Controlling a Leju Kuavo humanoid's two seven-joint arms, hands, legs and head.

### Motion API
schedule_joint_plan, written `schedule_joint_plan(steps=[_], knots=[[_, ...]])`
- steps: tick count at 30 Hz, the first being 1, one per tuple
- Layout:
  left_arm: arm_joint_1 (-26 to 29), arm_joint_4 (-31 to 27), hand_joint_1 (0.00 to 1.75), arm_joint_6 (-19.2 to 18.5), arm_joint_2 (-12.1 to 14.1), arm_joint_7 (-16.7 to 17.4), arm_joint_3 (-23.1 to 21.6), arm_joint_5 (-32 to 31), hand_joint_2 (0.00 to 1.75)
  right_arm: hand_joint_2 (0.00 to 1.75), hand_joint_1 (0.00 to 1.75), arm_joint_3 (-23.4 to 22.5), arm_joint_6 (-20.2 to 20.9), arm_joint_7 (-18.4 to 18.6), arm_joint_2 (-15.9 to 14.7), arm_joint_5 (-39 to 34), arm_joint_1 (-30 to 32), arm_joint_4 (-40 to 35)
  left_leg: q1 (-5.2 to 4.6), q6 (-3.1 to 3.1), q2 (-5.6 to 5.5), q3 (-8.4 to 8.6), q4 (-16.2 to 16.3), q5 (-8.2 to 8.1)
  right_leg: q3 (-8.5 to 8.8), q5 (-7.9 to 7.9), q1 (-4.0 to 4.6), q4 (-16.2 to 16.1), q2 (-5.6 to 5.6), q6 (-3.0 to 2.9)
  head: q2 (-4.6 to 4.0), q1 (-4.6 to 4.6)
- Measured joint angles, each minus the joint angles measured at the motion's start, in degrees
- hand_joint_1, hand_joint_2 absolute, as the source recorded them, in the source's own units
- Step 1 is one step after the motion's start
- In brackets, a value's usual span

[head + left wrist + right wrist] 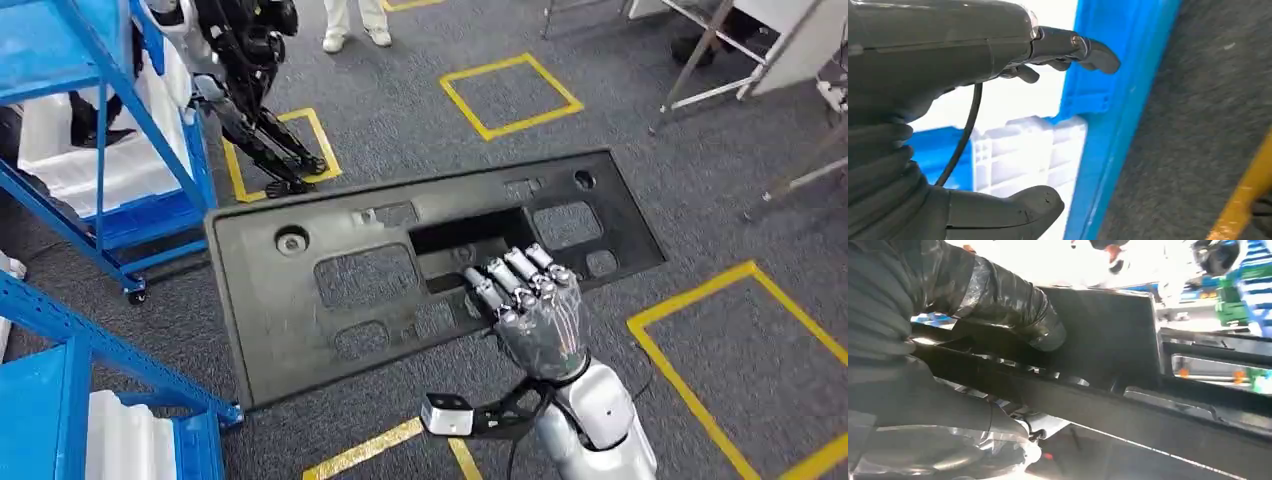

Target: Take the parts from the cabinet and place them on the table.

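A long black plastic panel (330,290) with several cut-outs hangs flat above the grey carpet in the head view. My right hand (535,310) grips it near its middle, fingers hooked into the large rectangular opening. In the right wrist view the thumb (1013,300) and fingers (948,450) clamp a black rib of the panel (1128,410). My left hand (973,100) hangs beside a blue rack, its fingers apart and nothing in it.
A blue wheeled cabinet (110,130) with white trays stands at the left, and another blue rack (70,380) at the lower left. Another robot's dark legs (265,130) and a person's white shoes (355,35) are behind. Yellow floor squares (512,95) mark the carpet; metal frames (720,60) stand right.
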Motion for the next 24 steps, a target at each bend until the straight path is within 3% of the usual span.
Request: schedule_joint_plan(steps=[1,2,3,4,5,6,7,8,12,13,14,15,17,18,19,20,21,22,23,24], knots=[[0.09,0.0,0.0,-0.24,0.0,0.15,0.0,-0.13,1.75,1.75,1.75,-0.28,0.0,-0.56,0.35,-0.19,0.14,0.02,0.07,-0.15,-0.6,-2.34,4.89,-2.11,0.0,-0.02,0.01,0.01,0.85,-0.03,-0.02,-0.02],[0.29,0.0,0.0,-0.44,0.02,0.22,0.0,-0.2,1.75,1.75,1.75,-0.61,0.0,-1.07,0.5,-0.31,0.27,0.09,0.07,-0.25,-0.71,-4.28,8.64,-3.22,-0.05,-0.02,0.02,0.11,1.74,-0.04,-0.02,0.0],[0.4,0.0,0.0,-0.5,0.0,0.33,0.0,-0.35,1.75,1.75,1.75,-0.72,0.0,-1.44,0.52,-0.33,0.41,0.13,0.08,-0.26,-0.72,-5.08,9.53,-2.55,-0.03,-0.03,0.01,0.2,2.77,-0.03,0.0,-0.02],[0.41,0.0,0.0,-0.52,0.02,0.35,0.0,-0.39,1.75,1.75,1.75,-0.92,0.0,-1.68,0.59,-0.39,0.54,0.13,0.14,-0.27,-0.79,-4.59,7.79,-0.8,0.02,-0.1,-0.04,0.35,3.57,0.04,0.0,-0.02],[0.39,0.0,0.0,-0.55,0.07,0.35,0.0,-0.46,1.75,1.75,1.75,-1.2,0.0,-1.99,0.72,-0.48,0.63,0.13,0.27,-0.3,-0.97,-2.84,3.54,2.09,0.11,-0.23,-0.15,0.56,4.52,0.23,0.0,0.0],[0.37,0.0,0.0,-0.55,0.13,0.31,0.0,-0.48,1.75,1.75,1.75,-1.44,0.0,-2.18,0.87,-0.48,0.64,0.13,0.48,-0.38,-1.87,-0.56,-1.7,5.03,0.15,-0.45,-0.3,0.9,5.38,0.53,0.0,-0.02],[0.39,0.0,0.0,-0.55,0.22,0.17,0.0,-0.48,1.75,1.75,1.75,-1.62,0.0,-2.29,1.0,-0.48,0.66,0.13,0.82,-0.45,-4.0,1.31,-6.31,6.8,-0.03,-0.8,-0.42,1.35,6.1,0.88,0.0,0.0],[0.57,0.0,0.0,-0.72,0.22,0.0,0.0,-0.48,1.75,1.75,1.75,-1.86,0.0,-2.42,1.05,-0.48,0.61,0.13,0.85,-0.42,-6.27,1.91,-7.49,5.66,-0.59,-1.03,-0.26,2.03,6.95,1.31,0.0,-0.02],[0.38,0.0,0.0,-1.14,0.03,-0.11,0.0,-0.5,1.75,1.75,1.75,-2.6,-0.02,-2.56,1.18,-0.46,1.1,0.11,0.66,1.19,-3.84,1.88,-7.67,6.26,-1.41,-0.27,-0.6,1.42,9.38,2.85,0.0,-0.02],[0.18,0.0,0.0,-1.33,0.0,-0.09,0.0,-0.52,1.75,1.75,1.75,-2.75,-0.02,-2.58,1.2,-0.48,1.28,0.11,0.78,1.69,-2.89,2.0,-8.04,6.54,-1.47,-0.89,-0.45,2.17,6.23,2.92,0.0,0.02],[0.22,-0.02,0.0,-1.55,0.04,0.0,0.0,-0.61,1.75,1.75,1.75,-2.95,-0.02,-2.56,1.18,-0.46,1.07,0.11,0.73,2.02,-2.3,2.01,-8.21,6.6,-2.64,-2.48,-0.15,4.43,3.19,3.05,-0.02,0.09],[0.31,-0.02,0.0,-1.82,0.13,0.18,0.0,-0.85,1.75,1.75,1.75,-3.02,-0.02,-2.45,1.2,-0.39,0.97,0.11,0.51,2.25,-1.51,1.93,-8.22,6.57,-4.75,-4.79,-0.2,8.68,1.54,3.2,0.0,0.07],[0.44,0.0,0.0,-2.47,0.24,0.55,0.0,-1.09,1.75,1.75,1.75,-3.1,0.0,-2.07,1.2,-0.24,1.11,0.13,0.23,2.47,0.23,1.88,-8.22,6.43,-9.45,-8.64,-0.35,18.04,0.53,3.34,-0.02,0.09],[0.46,0.0,0.0,-2.8,0.31,0.59,0.0,-1.09,1.75,1.75,1.75,-3.13,0.0,-2.05,1.2,-0.17,1.18,0.13,0.12,2.54,0.98,1.88,-8.21,6.38,-10.7,-8.91,-0.37,20.31,0.48,3.32,0.0,0.07],[0.37,0.0,0.0,-4.13,0.42,0.5,0.0,-1.09,1.75,1.75,1.75,-3.13,0.0,-1.9,1.2,0.07,1.18,0.13,0.02,2.59,1.88,1.96,-8.2,6.31,-10.52,-7.55,-0.37,19.62,0.44,3.21,0.0,0.07],[0.1,-0.02,0.0,-5.34,0.79,0.22,0.0,-1.07,1.75,1.75,1.75,-3.13,0.0,-1.68,1.2,0.35,1.09,0.2,-0.08,2.6,2.54,2.09,-8.2,6.22,-8.89,-5.18,-0.33,16.37,0.3,2.97,0.0,0.07],[-0.29,-0.02,0.0,-7.74,1.29,-0.56,0.0,-0.98,1.75,1.75,1.75,-3.13,-0.02,-1.16,1.24,0.81,0.92,0.33,-0.22,2.54,3.1,2.31,-8.21,6.12,-6.15,-2.48,-0.18,11.25,-0.26,2.56,0.0,0.07],[-0.66,-0.02,0.0,-9.28,1.64,-0.99,0.0,-0.9,1.75,1.75,1.75,-3.13,-0.02,-0.85,1.31,1.07,0.67,0.42,-0.32,2.47,3.7,2.59,-8.21,5.98,-2.95,-0.01,0.4,5.4,-2.23,1.75,0.0,0.07],[-0.99,-0.02,0.0,-10.7,1.77,-1.7,0.0,-0.92,1.75,1.75,1.75,-3.1,0.0,-0.31,1.38,1.42,0.29,0.48,-0.58,2.29,4.21,2.8,-8.22,5.77,-1.18,-0.28,1.3,1.83,-6.02,0.96,0.0,0.07],[-1.09,-0.02,0.0,-11.19,2.2,-2.18,0.0,-1.11,1.75,1.75,1.75,-2.95,0.0,0.3,1.51,1.71,-0.11,0.55,-0.76,2.0,4.76,2.72,-8.11,5.56,-1.0,-0.54,1.54,1.18,-5.87,0.77,-0.02,0.07]])
